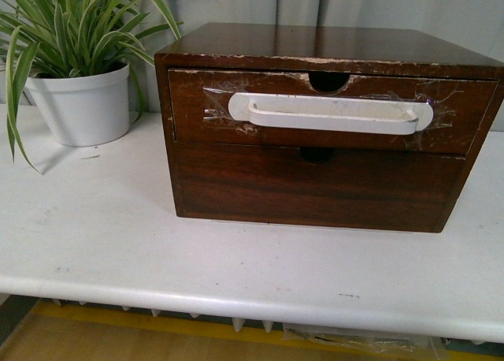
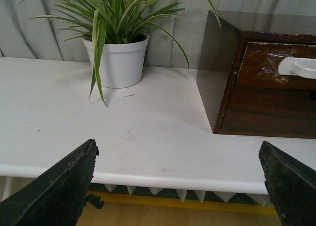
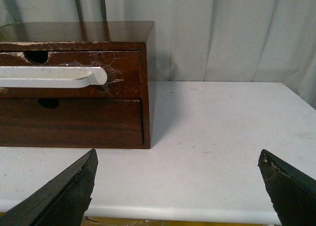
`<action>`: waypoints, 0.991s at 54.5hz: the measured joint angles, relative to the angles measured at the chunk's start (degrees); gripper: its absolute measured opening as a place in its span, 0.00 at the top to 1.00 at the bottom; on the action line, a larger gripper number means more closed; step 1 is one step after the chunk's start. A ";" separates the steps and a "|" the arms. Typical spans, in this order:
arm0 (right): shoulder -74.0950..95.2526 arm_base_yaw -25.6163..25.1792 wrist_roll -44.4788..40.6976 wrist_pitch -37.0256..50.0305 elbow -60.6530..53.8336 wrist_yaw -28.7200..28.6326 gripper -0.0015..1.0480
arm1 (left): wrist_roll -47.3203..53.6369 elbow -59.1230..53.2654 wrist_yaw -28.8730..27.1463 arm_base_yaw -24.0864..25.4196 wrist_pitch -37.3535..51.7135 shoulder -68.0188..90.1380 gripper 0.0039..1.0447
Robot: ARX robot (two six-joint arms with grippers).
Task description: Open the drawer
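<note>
A dark-brown wooden chest (image 1: 315,46) stands on the white table (image 1: 118,235). Its upper drawer (image 1: 197,128) has a long white taped-on handle (image 1: 331,113) and a half-round notch (image 1: 328,80) in its chipped top edge; it looks shut. The plain lower drawer front (image 1: 315,187) has no handle. The drawer also shows in the left wrist view (image 2: 259,65) and the right wrist view (image 3: 118,88). Neither arm shows in the front view. My left gripper (image 2: 180,159) is open and empty before the table's front edge. My right gripper (image 3: 177,162) is open and empty, to the right of the chest.
A white pot (image 1: 80,105) with a long-leaved green plant (image 1: 71,22) stands at the back left of the table. Grey curtains (image 1: 394,6) hang behind. The table's front edge (image 1: 236,298) runs across, with yellow floor tape (image 1: 157,321) below.
</note>
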 joint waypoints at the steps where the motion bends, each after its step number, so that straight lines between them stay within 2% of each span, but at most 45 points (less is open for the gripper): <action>1: 0.00 0.00 0.00 0.00 0.00 0.00 0.09 | 0.00 0.00 0.00 0.00 0.00 0.00 0.06; 54: 0.00 0.00 0.00 0.00 0.00 0.00 0.09 | 0.00 0.00 0.00 0.00 0.00 0.00 0.06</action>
